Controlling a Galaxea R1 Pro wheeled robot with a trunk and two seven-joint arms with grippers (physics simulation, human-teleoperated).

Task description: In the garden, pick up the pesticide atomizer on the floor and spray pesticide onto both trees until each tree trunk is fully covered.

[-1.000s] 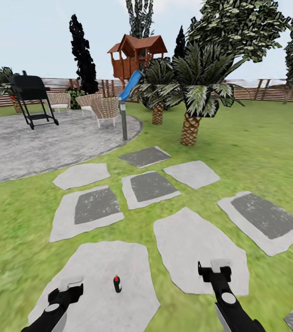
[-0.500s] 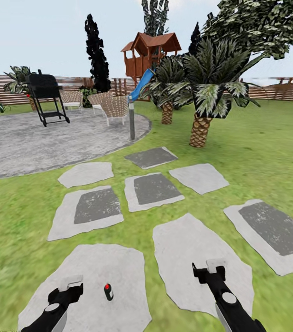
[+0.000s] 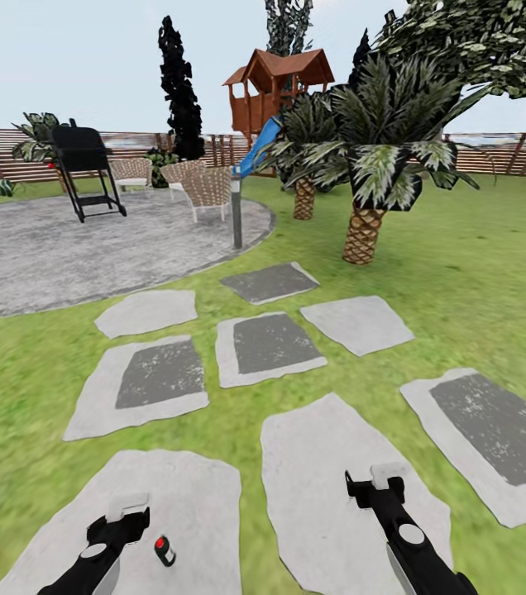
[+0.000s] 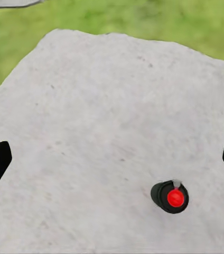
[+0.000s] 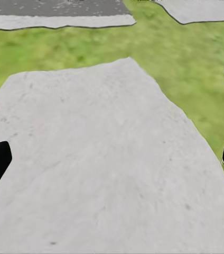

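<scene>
The pesticide atomizer (image 3: 164,549), a small black bottle with a red top, stands upright on a pale stepping stone (image 3: 180,504) in the garden lawn (image 3: 461,264). My left gripper (image 3: 126,516) hovers just beside it, open and empty. In the left wrist view the atomizer (image 4: 170,196) sits off to one side of the open left gripper (image 4: 113,161), between the fingers' line and apart from both. My right gripper (image 3: 383,483) is open over the neighbouring stone, and the right wrist view shows bare stone under the right gripper (image 5: 112,161). Jagged dark-green foliage (image 3: 470,41) shows high up; the palm trunks are visible below.
Two palms (image 3: 364,235) stand ahead on the right. A grey patio (image 3: 64,248) holds a black grill (image 3: 85,165) and wicker chairs (image 3: 209,192), with a post (image 3: 236,211) at its edge. Beyond are a wooden playhouse with a slide (image 3: 275,87) and a brown slat fence (image 3: 494,153).
The whole head view has shifted, so the camera moved. The atomizer now appears lower and further left, close beside my left gripper. Both grippers stay open.
</scene>
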